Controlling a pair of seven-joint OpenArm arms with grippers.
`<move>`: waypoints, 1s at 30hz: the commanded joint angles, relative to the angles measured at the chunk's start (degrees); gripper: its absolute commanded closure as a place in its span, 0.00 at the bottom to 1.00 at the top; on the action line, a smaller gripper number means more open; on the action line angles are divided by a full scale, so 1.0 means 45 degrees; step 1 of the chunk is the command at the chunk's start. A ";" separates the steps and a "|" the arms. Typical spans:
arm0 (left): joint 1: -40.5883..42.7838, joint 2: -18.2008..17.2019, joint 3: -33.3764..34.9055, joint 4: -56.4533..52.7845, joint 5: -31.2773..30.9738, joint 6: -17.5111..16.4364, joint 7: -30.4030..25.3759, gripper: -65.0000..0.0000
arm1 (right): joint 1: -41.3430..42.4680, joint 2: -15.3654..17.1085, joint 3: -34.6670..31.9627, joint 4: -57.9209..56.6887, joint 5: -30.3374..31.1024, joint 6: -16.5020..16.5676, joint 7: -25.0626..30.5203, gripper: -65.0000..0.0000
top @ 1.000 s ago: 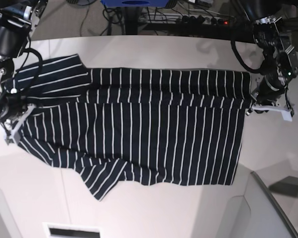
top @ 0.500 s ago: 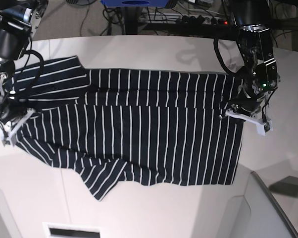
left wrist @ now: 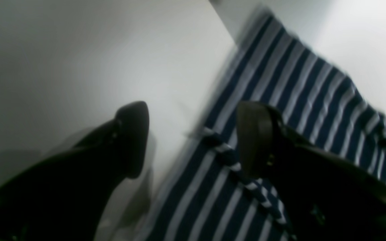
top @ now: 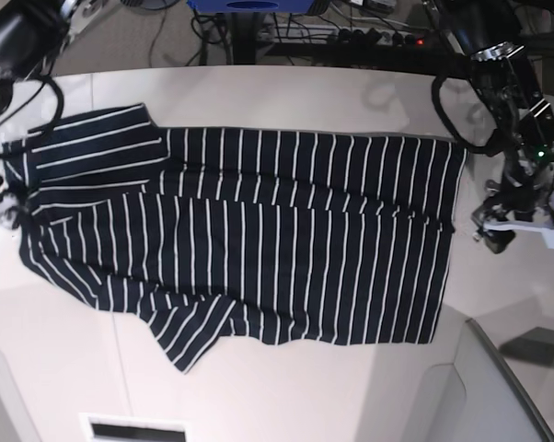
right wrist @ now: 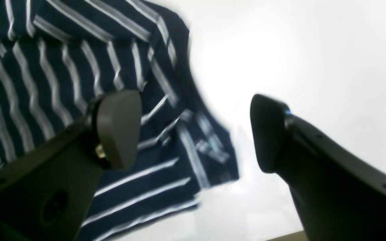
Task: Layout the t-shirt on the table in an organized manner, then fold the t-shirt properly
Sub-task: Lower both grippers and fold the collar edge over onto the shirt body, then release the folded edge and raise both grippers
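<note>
Dark navy white-striped cloth t-shirt [top: 249, 230] flat on my smooth off-white table [top: 286, 387], left gripper [left wrist: 193, 140] parted over its edge, right gripper [right wrist: 196, 134] parted over its corner, neither gripping anything.

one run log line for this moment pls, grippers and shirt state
left gripper: open, nothing held | right gripper: open, nothing held | t-shirt: lying spread on table, both arms off its side edges
</note>
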State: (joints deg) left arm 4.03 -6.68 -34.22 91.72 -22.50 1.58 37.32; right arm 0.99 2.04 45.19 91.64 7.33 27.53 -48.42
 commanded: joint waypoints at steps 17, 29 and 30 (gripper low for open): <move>0.5131 -0.0147 -0.0455 0.1800 -0.0089 -0.0030 -0.2306 0.39 | -0.2829 0.0024 0.0556 -0.1638 0.3499 0.0027 0.0885 0.26; 0.5346 -0.0147 -0.0513 0.1800 -0.0089 -0.0030 -0.2423 0.39 | -0.2692 0.0044 0.0556 -0.2986 0.3479 0.0339 0.1257 0.44; 0.5404 -0.0147 -0.0513 0.1800 -0.0089 -0.0030 -0.2423 0.39 | -0.2692 0.0083 0.0556 -0.3123 0.3479 0.0632 0.1374 0.44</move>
State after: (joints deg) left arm 27.86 -6.68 -36.07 98.74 -22.72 1.43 27.66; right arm -11.46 1.41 47.62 76.82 22.15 30.22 -43.20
